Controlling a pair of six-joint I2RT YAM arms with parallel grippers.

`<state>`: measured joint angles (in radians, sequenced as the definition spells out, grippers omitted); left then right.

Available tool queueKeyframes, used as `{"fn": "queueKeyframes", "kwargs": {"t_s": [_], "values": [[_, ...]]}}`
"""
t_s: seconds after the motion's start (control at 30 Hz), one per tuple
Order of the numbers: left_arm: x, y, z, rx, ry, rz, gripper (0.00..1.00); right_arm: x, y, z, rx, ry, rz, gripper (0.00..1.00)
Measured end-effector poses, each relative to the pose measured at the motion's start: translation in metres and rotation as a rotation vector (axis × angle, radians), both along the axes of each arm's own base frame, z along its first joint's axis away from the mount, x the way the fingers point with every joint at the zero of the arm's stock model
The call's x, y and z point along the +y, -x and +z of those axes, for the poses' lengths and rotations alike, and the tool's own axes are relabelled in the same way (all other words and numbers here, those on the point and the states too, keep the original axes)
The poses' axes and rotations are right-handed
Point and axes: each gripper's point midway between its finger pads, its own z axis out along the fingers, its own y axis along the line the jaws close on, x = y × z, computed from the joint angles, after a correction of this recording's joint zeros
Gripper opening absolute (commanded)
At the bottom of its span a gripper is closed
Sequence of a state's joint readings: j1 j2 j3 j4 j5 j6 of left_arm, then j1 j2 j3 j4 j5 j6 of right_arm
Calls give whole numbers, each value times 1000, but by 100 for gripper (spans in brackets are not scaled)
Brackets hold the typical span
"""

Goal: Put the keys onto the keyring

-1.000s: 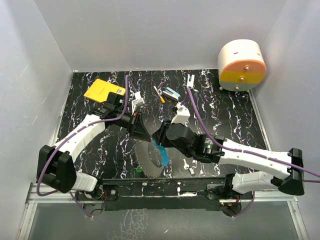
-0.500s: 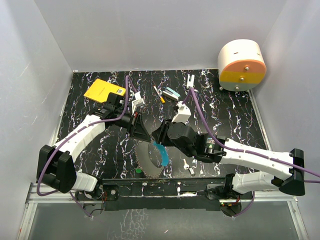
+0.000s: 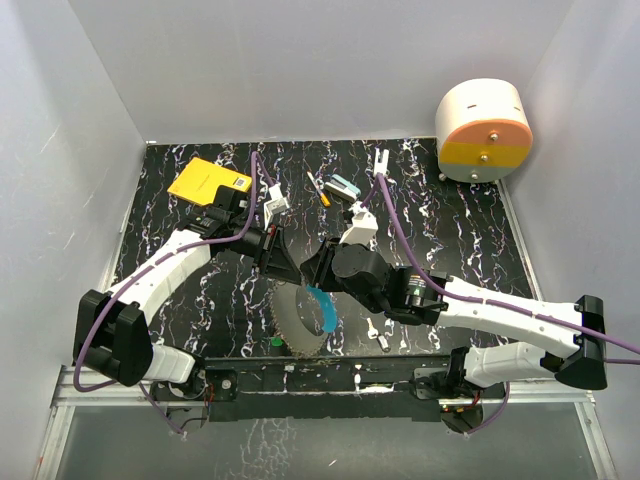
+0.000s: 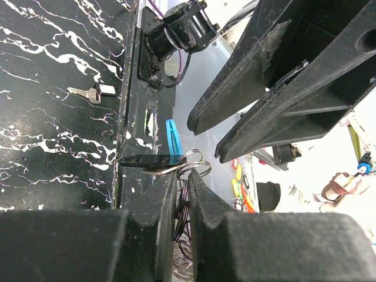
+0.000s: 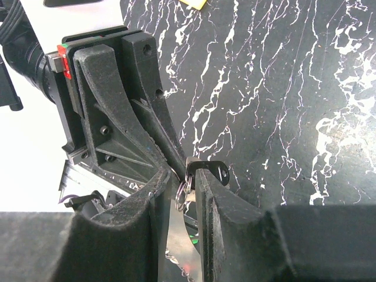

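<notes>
The keyring (image 3: 322, 308), a thin silvery loop with a blue arc, hangs from my left gripper (image 3: 283, 262). In the left wrist view that gripper (image 4: 182, 176) is shut on the keyring's wire coils (image 4: 183, 205), with the blue arc (image 4: 171, 138) just past its tips. A black-headed key (image 4: 147, 160) hangs there on small rings (image 4: 194, 161). My right gripper (image 3: 312, 268) meets the left one tip to tip. In the right wrist view its jaws (image 5: 179, 176) stand a narrow gap apart around the small rings (image 5: 183, 191), beside the black-headed key (image 5: 214, 171). One silver key (image 3: 375, 331) and a green-headed key (image 3: 276, 341) lie on the table.
A yellow pad (image 3: 208, 183) lies at the back left. An orange-and-white stick (image 3: 318, 188) and a teal-and-white block (image 3: 343, 187) lie at the back middle. A round white, orange and yellow drum (image 3: 483, 128) stands at the back right. A silver key (image 4: 88, 92) lies near the front rail.
My right gripper has moved a little left, closing in on the left gripper's tips. The left arm and the keyring have stayed put.
</notes>
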<state>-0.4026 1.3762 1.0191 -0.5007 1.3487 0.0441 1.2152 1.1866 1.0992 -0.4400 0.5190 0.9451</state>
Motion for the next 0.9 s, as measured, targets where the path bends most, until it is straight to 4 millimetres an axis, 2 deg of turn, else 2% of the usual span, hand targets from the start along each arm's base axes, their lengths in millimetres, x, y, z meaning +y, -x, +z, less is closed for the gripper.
{"fn": "queueKeyframes", "kwargs": {"t_s": [0.9], "values": [[0, 0, 0, 0, 0, 0, 0, 0, 1, -13, 41, -6, 3, 24]]}}
